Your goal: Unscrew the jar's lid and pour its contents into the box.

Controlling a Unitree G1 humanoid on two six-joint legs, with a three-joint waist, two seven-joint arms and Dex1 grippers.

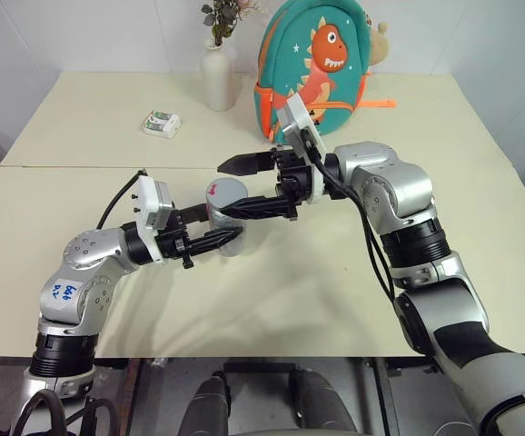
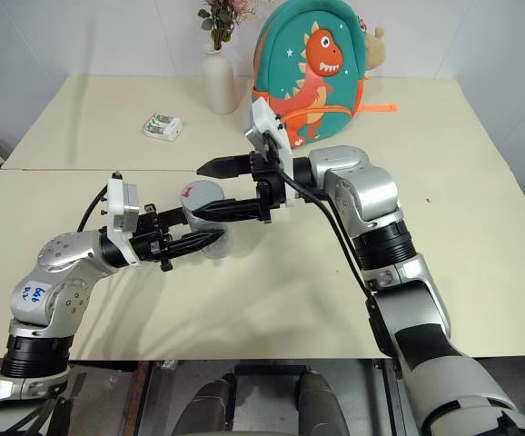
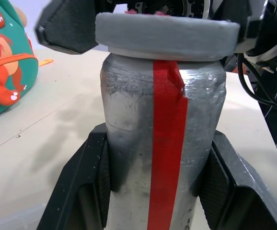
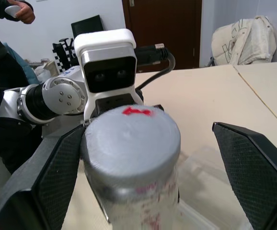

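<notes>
The left gripper point(image 1: 215, 240) had its fingers clamped around the one jar point(image 1: 227, 220), held above the bench point(image 1: 272, 291). Its single grey lid point(image 1: 223, 191) sat between the right gripper's point(image 1: 232, 188) wide-open fingers. If those closed off-centre, the lid might slip or the jar twist loose. Two grippers, one vase point(image 1: 217, 77), one backpack point(image 1: 321, 64).

Left hand point(image 1: 229, 238) clamped shut, right hand point(image 1: 232, 188) level, fingers spread wide, pointing leftward.

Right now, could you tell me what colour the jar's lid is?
Grey, with a small red mark on top; the lid shows best in the right wrist view.
</notes>
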